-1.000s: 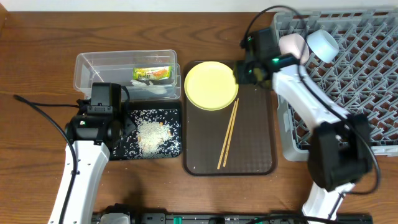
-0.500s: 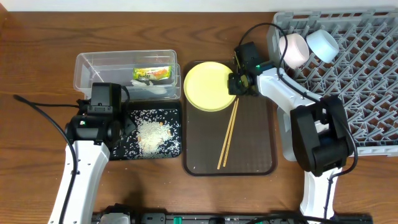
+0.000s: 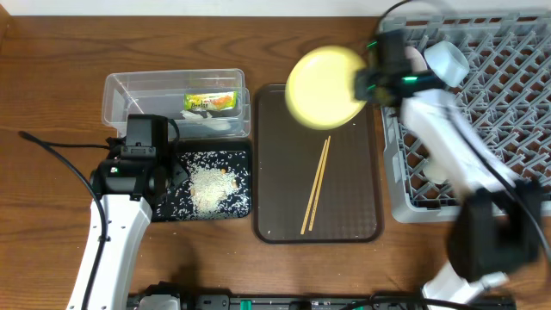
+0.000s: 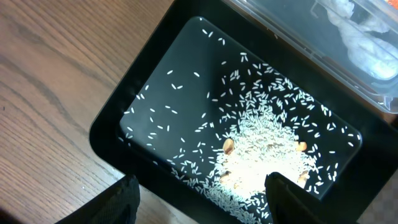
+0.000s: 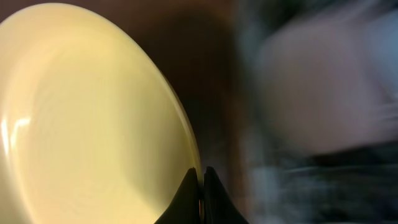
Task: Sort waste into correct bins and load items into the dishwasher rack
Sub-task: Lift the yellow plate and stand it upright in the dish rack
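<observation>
Rice (image 4: 258,155) sits in the black tray (image 4: 106,138) under the spread left jaws. Right jaws pinch the plate (image 3: 325,86) by its rim, up at 12 o'clock over the brown tray (image 3: 353,198). I'd tip it up on edge and slot it between rack (image 3: 499,129) pegs at 3 o'clock.

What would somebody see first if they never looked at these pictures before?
The big yellow plate, blurry, is pinched at its rim by the right gripper, over the top of the brown tray beside the grey rack. Next comes the white pile of rice in the black tray, under the open left gripper.
</observation>
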Robot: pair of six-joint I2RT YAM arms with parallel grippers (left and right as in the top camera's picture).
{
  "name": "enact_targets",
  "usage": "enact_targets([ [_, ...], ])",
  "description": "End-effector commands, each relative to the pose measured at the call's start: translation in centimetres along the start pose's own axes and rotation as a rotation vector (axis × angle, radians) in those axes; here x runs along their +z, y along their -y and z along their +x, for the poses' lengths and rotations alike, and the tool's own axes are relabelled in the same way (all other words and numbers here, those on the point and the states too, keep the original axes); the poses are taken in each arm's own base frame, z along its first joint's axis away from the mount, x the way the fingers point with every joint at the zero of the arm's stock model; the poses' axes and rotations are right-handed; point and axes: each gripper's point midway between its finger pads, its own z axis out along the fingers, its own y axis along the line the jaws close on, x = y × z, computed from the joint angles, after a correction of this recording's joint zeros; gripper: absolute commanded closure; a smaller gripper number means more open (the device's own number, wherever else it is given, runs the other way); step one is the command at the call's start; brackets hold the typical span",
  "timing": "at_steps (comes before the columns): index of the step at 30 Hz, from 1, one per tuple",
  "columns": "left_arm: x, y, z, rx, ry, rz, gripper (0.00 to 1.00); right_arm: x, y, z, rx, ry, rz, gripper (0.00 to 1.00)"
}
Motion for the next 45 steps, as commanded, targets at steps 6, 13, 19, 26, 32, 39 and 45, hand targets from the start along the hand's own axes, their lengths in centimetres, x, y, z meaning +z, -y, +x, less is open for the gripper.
enact_targets([
  [6, -0.2, -0.3, -0.4, -0.015, 0.018, -0.009, 0.32, -12.0, 12.4, -6.1, -0.156, 0.210, 0.482, 0.99],
  [13, -0.2, -0.3, -0.4, -0.015, 0.018, -0.008, 0.32, -16.4, 18.9, -3.7, -0.255, 0.051, 0.874, 0.99],
  [19, -0.2, -0.3, -0.4, -0.015, 0.018, -0.009, 0.32, -14.9, 19.4, -1.4, -0.226, -0.011, 0.889, 0.99],
  [26, -0.2, -0.3, -0.4, -0.015, 0.017, -0.008, 0.32, -12.3, 19.5, 1.3, -0.180, -0.045, 0.881, 0.99],
  [32, -0.2, -0.3, -0.4, -0.015, 0.018, -0.008, 0.32, -9.9, 18.2, 1.8, -0.128, 0.008, 0.799, 0.99],
  [39, -0.2, 0.2, 0.0, -0.015, -0.004, 0.018, 0.32, -7.0, 13.9, 1.7, -0.130, 0.029, 0.538, 0.51],
  [45, -0.2, 0.2, 0.0, -0.014, -0.003, 0.018, 0.32, -6.8, 11.6, 1.6, -0.101, 0.045, 0.412, 0.50],
])
